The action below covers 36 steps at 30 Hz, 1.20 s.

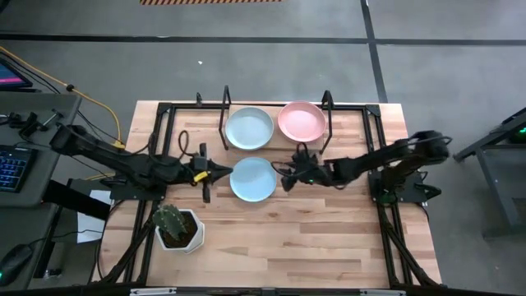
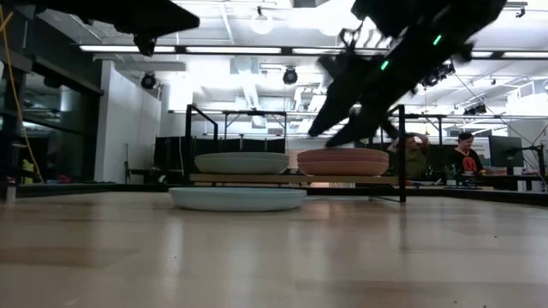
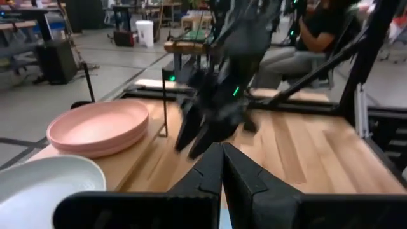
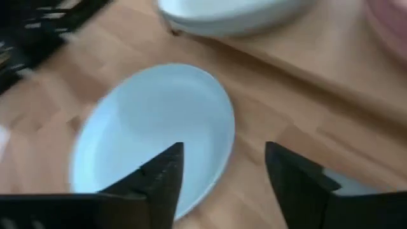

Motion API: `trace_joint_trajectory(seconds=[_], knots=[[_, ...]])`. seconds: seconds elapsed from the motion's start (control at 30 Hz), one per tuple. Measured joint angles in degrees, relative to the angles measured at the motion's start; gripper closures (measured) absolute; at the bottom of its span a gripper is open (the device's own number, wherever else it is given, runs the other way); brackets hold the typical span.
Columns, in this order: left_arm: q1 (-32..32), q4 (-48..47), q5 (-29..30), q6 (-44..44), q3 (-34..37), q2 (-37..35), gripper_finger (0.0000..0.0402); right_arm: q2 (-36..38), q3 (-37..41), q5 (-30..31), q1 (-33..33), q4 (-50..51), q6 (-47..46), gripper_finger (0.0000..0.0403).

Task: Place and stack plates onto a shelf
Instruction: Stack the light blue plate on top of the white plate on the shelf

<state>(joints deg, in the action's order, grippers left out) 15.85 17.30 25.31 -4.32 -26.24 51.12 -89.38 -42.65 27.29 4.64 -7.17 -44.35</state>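
The left gripper (image 1: 205,174) hangs just left of the light blue plate (image 1: 253,179) with its fingers pressed together, holding nothing. That plate lies flat on the table (image 1: 288,238), in front of the shelf (image 1: 275,146), which carries a pale blue plate (image 1: 249,128) and a pink plate (image 1: 302,121). The right gripper (image 1: 288,177), fingers spread, hovers at the plate's right edge. A shallow bite on the thin rim could let the plate slip or skid toward the left gripper.

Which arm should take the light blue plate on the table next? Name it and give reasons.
Right, probably. The right gripper is open, its fingers above the rim of the light blue plate. The left gripper is shut beside the opposite rim and would first have to open.
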Motion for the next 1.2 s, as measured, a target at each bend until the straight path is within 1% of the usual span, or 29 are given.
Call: trace_joint_trajectory(seconds=[0.07, 0.13, 0.27, 0.43, 0.6, 0.67, 0.77, 0.83, 0.9, 0.97, 1.03, 1.13, 1.17, 1.2], knots=[[0.03, -0.32, -0.62, 0.0, 0.0, -1.11, 0.0401, -3.63, 0.0, -0.42, -1.78, -1.71, -4.14, 0.018], [0.03, -1.27, -1.28, -0.04, -0.02, -1.59, 0.0402, -6.97, -0.02, -1.13, -3.22, -4.02, -6.95, 0.0168], [0.03, -2.23, -1.3, -0.04, -0.02, -1.63, 0.0402, -12.07, -0.01, -2.53, -4.46, -9.22, -10.06, 0.0164], [0.01, -2.23, -1.3, 0.0, -0.02, -1.63, 0.0402, -15.93, -0.32, -3.5, -3.33, -15.61, -11.23, 0.0164], [0.01, -2.01, -1.3, 0.02, -0.02, -1.63, 0.0401, -19.55, -4.97, -3.13, -2.05, -13.87, -11.09, 0.0164], [-0.01, -1.99, -1.29, 0.02, -0.02, -1.63, 0.0402, -21.19, -7.3, -2.87, -1.83, -10.71, -10.81, 0.0164], [0.05, -2.0, -1.08, -0.08, -0.04, -1.63, 0.0402, -22.96, -10.66, -0.94, -1.79, -5.43, -10.75, 0.0165], [0.07, -2.26, -1.07, -0.23, -0.02, -1.63, 0.0401, -23.62, -11.75, -0.12, -1.75, -2.94, -10.94, 0.017], [0.07, -2.68, -1.14, -1.1, -0.04, -1.63, 0.0401, -23.77, -11.93, 0.09, -1.75, -2.54, -10.82, 0.0185], [0.09, -3.08, -1.14, -1.2, -0.04, -1.63, 0.0401, -23.79, -11.93, 0.26, -1.59, -1.98, -10.69, 0.0217], [0.5, -3.2, -1.12, -1.46, -0.03, -1.63, 0.0402, -23.72, -11.91, 0.78, -1.5, -1.05, -10.42, 0.0266], [1.6, -3.3, -1.18, -1.46, -0.03, -1.63, 0.0401, -23.62, -11.85, 0.77, -1.37, 0.46, -9.4, 0.0363], [2.01, -3.28, -1.16, -1.46, -0.02, -1.63, 0.0401, -23.55, -11.88, 0.62, -1.36, 0.79, -8.7, 0.0382], [2.36, -3.28, -1.14, -1.45, -0.03, -1.65, 0.0401, -23.42, -11.87, 0.09, -1.37, 1.0, -8.03, 0.0388]])
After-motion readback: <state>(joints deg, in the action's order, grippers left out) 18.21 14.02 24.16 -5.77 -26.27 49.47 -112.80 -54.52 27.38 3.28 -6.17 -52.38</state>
